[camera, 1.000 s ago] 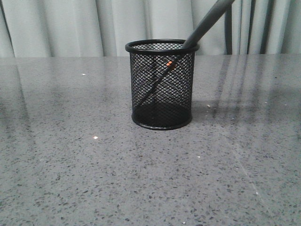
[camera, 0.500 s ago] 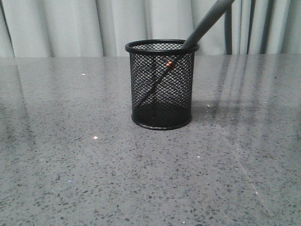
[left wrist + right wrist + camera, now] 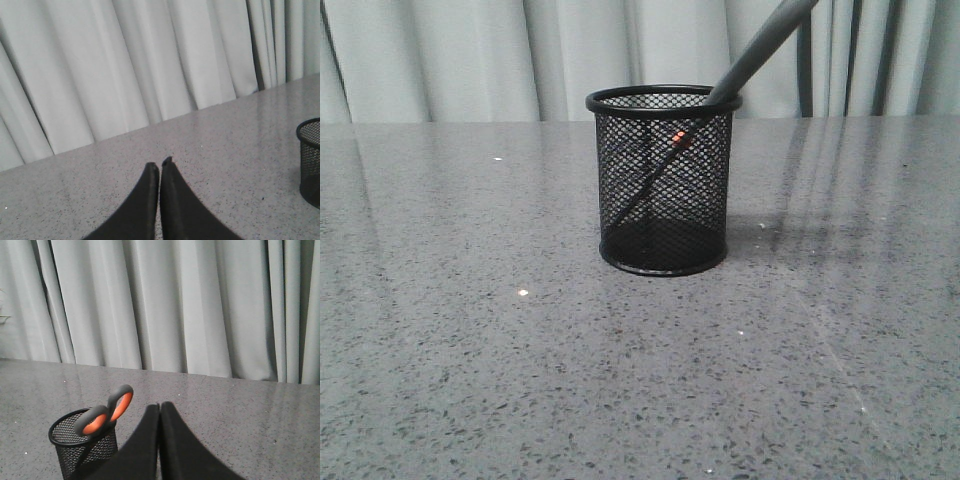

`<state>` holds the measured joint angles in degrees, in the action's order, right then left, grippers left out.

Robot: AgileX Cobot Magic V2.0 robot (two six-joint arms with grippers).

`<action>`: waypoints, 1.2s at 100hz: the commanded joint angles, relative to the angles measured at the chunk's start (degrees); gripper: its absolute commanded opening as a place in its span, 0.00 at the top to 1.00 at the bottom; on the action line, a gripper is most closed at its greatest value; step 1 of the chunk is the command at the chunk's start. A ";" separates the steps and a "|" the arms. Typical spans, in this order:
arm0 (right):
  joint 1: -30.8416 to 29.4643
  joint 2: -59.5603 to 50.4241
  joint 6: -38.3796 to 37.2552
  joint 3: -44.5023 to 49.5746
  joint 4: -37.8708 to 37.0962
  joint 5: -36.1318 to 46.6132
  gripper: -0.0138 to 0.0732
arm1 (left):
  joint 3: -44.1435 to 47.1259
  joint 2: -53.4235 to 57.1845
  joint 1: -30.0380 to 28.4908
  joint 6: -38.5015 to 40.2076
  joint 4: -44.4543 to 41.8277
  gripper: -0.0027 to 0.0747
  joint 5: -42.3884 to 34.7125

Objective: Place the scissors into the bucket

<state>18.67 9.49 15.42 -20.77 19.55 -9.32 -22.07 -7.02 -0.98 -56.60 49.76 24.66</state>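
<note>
Scissors stand inside the bucket, blades down and leaning, handles resting on the rim and sticking out above it. So the task looks done. The left gripper and the right gripper both have their fingers pressed together and hold nothing, apart from the bucket. I judge the scissors stiff and rather light, with smooth slippery blades; the handles above the rim are the best place to grip. The mesh bucket seems light and may tip easily on the table
</note>
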 commanded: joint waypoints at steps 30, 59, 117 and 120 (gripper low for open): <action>-0.15 -3.01 0.12 6.70 0.38 4.07 0.89 | 4.13 7.11 -0.06 0.67 4.76 0.99 -1.13; -0.15 -3.01 0.12 7.63 0.38 3.72 0.89 | 4.13 7.11 -0.06 0.67 6.46 0.99 0.63; -0.15 -3.01 0.12 7.63 0.38 3.72 0.89 | 4.13 7.11 -0.06 0.67 6.22 0.99 0.63; -0.15 -3.01 0.12 7.63 0.38 3.72 0.89 | 4.13 7.11 -0.06 0.67 5.88 0.99 0.50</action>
<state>18.67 5.97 15.42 -11.66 19.55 -9.66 -16.55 0.19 -0.98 -56.40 53.88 27.76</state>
